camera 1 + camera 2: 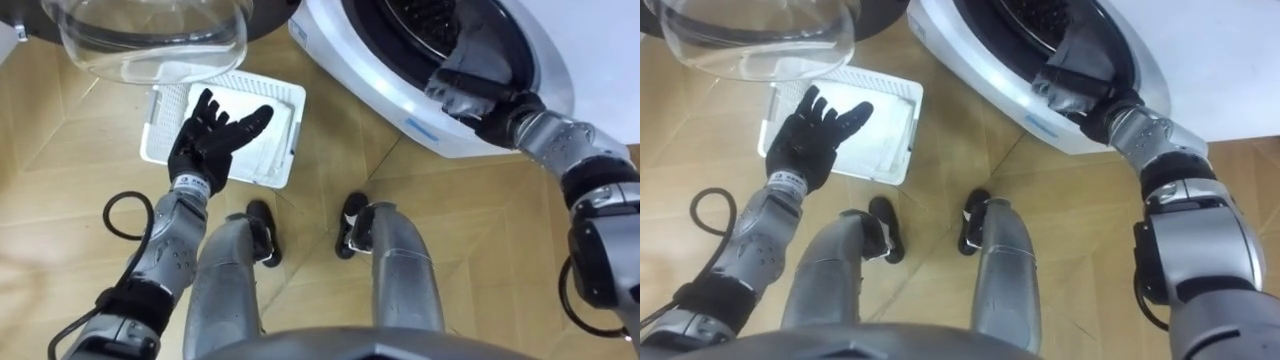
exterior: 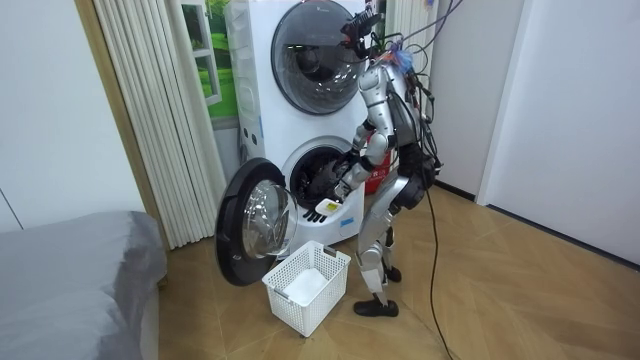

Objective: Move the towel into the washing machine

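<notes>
A grey towel (image 1: 455,88) lies bunched over the lower rim of the washing machine's dark drum opening (image 1: 430,20), partly inside it. My right hand (image 1: 497,117) is at that rim, its fingers curled into the cloth. My left hand (image 1: 208,138) hovers open, fingers spread, above a white plastic basket (image 1: 292,150) on the floor. In the room view I stand right in front of the lower washing machine (image 2: 300,170), with my right arm reaching to its drum.
The round glass door (image 1: 150,40) swings open to my left, above the basket (image 2: 307,285). The white machine front (image 1: 470,140) stands close ahead on my right. A second machine (image 2: 310,50) is stacked above. Wooden floor lies around my feet.
</notes>
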Controlling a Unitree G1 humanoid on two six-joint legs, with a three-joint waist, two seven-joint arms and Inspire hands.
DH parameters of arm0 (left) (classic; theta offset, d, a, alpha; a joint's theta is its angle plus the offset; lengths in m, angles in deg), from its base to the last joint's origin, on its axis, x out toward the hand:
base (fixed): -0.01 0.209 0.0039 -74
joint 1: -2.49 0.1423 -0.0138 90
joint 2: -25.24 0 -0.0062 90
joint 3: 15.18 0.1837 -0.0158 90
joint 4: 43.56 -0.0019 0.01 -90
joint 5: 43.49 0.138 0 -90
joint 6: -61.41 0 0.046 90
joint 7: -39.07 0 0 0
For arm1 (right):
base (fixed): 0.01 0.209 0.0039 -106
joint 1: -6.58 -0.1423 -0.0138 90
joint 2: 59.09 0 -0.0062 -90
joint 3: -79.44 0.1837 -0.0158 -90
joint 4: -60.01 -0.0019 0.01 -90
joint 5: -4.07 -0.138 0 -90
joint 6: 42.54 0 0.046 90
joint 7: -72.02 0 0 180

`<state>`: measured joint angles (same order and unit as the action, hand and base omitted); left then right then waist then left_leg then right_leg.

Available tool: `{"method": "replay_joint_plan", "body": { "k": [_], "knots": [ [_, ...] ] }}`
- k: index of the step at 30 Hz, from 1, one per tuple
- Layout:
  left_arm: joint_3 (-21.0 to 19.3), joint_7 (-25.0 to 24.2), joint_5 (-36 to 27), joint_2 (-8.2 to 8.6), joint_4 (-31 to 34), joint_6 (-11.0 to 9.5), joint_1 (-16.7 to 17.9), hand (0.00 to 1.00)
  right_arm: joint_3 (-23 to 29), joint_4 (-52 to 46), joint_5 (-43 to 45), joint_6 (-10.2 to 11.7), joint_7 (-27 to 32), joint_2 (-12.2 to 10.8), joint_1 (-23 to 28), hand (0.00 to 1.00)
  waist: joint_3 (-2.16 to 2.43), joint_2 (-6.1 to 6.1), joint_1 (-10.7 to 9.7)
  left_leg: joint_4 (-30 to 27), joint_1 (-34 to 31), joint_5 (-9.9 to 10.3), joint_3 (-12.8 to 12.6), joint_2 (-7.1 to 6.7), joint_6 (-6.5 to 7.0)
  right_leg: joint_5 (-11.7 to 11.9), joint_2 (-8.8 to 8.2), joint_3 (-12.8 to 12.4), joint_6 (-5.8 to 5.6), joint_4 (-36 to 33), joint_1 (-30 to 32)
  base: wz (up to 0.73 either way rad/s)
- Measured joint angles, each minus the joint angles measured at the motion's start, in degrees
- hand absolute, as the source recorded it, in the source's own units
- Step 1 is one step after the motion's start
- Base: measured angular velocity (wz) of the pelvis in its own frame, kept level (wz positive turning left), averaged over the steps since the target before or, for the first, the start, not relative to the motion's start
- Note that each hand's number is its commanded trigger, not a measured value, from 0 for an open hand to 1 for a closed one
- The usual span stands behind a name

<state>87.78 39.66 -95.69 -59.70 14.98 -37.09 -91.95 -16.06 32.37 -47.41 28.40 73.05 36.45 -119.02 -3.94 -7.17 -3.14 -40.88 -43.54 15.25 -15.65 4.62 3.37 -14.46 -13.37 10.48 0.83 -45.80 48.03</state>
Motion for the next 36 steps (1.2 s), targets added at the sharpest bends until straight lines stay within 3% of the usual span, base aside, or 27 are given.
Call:
{"method": "replay_joint_plan", "body": {
  "k": [11,13,19,22,24,29,32,35,36],
  "knots": [
    [0.7,-0.2,1.7,-0.26,0.1,2.5,-1.0,0.0,0.0,1.8,-6.5,0.3,-2.7,2.7,0.0,0.0,-0.09,0.52,2.3,-1.5,-0.9,0.1,0.0,0.04,0.24,-0.2,0.01,-0.7,-0.24,-1.5,1.1,0.0],
    [0.7,-0.2,2.9,-0.31,0.1,2.8,-1.0,0.0,0.0,2.7,-8.7,0.5,-3.0,3.0,0.1,0.0,0.04,1.15,3.1,-1.6,-0.8,0.1,0.2,0.62,0.22,0.2,0.43,0.0,-0.08,-0.6,0.4,-0.06],
    [0.6,-0.2,2.9,-0.42,0.1,3.1,-1.5,0.0,0.0,2.9,-10.5,2.1,-3.2,3.1,1.5,0.0,0.13,2.34,3.6,-0.9,0.8,0.1,0.4,0.58,0.21,0.4,0.4,0.7,0.02,0.5,-1.7,0.01],
    [1.3,-0.3,2.7,-0.41,-0.1,3.2,-1.7,0.0,0.0,3.0,-11.8,4.0,-3.8,3.1,3.3,0.0,0.18,3.85,3.8,0.6,3.4,0.0,0.8,0.44,0.23,0.7,0.59,1.5,-0.45,2.6,-5.0,0.04],
    [0.8,-1.3,3.4,-0.36,-1.1,3.2,-1.7,0.0,0.2,2.9,-11.4,5.7,-5.3,3.1,5.6,0.0,0.57,4.77,4.6,2.4,5.6,-0.1,0.8,0.47,0.23,1.2,1.08,2.0,-0.85,5.1,-7.7,0.0],
    [-0.7,-2.6,5.6,-0.52,-3.3,3.3,-0.7,0.0,1.0,2.6,-9.2,8.8,-7.9,3.1,10.8,0.0,1.01,5.74,5.0,6.8,10.6,-0.6,1.4,-0.38,0.2,2.2,1.66,2.8,-1.83,10.0,-13.6,0.07],
    [-1.5,-3.6,8.4,-0.88,-6.2,3.3,0.8,0.0,1.3,2.5,-5.7,12.6,-8.8,2.1,15.5,0.0,1.27,6.12,5.0,11.5,15.8,-1.3,1.8,-0.99,-0.01,3.2,2.38,3.5,-2.76,14.9,-19.4,0.05],
    [-2.0,-3.7,13.2,-1.53,-9.7,3.3,2.6,0.0,2.2,1.8,-3.6,15.6,-10.1,0.8,20.6,0.0,1.76,6.28,5.0,14.6,20.2,-1.6,1.8,-1.19,-0.22,3.9,3.13,4.1,-3.26,18.9,-24.2,0.0],
    [-2.8,-3.8,14.6,-1.51,-10.1,3.3,4.2,0.0,3.1,1.1,-2.0,17.0,-10.1,-0.3,22.8,0.0,2.15,6.43,4.8,15.6,21.9,-1.7,1.8,-1.2,-0.34,4.2,3.51,4.4,-3.47,20.5,-26.0,0.0]
  ]
}}
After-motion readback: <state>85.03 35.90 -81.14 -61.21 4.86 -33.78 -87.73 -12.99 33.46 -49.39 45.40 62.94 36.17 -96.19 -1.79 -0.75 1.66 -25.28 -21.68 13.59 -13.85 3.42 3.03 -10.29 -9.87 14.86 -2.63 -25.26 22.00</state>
